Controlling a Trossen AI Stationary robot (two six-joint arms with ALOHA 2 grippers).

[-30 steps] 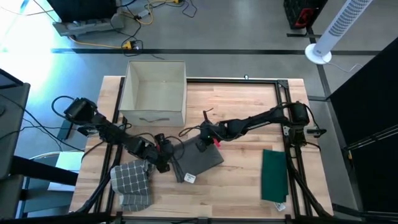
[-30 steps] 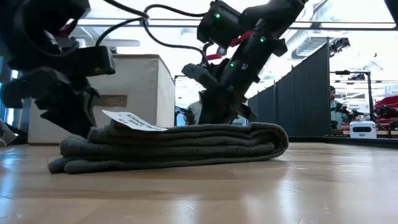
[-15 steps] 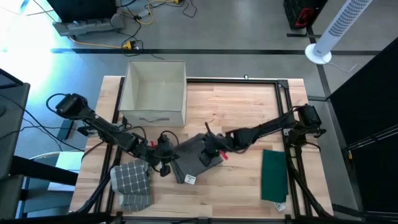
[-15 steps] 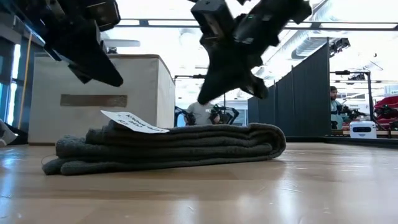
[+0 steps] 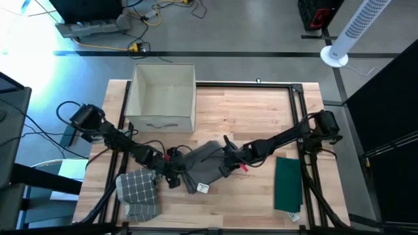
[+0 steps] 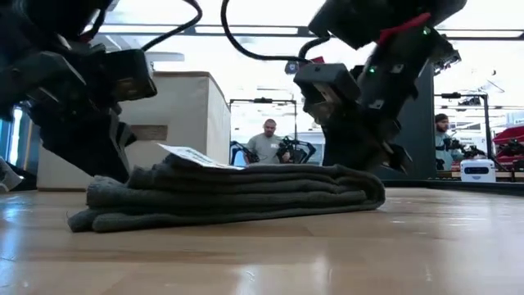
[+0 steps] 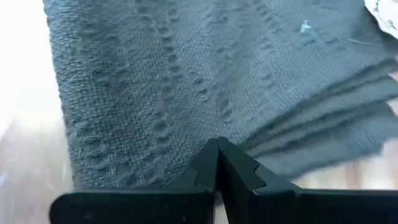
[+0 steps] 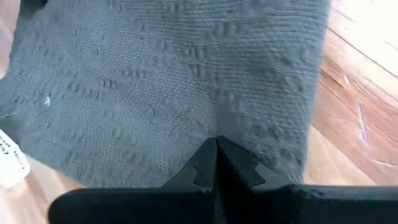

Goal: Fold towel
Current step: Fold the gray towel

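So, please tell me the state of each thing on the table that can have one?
Grey towel: folded in layers, lying flat.
Left hand: shut, at the towel's edge.
Right hand: shut, on the towel.
Box: open, empty.
Green towel: folded.
Checked towel: folded loosely, rumpled.

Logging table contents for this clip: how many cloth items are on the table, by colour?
Grey towel: 1
Checked cloth: 1
Green cloth: 1
Total: 3
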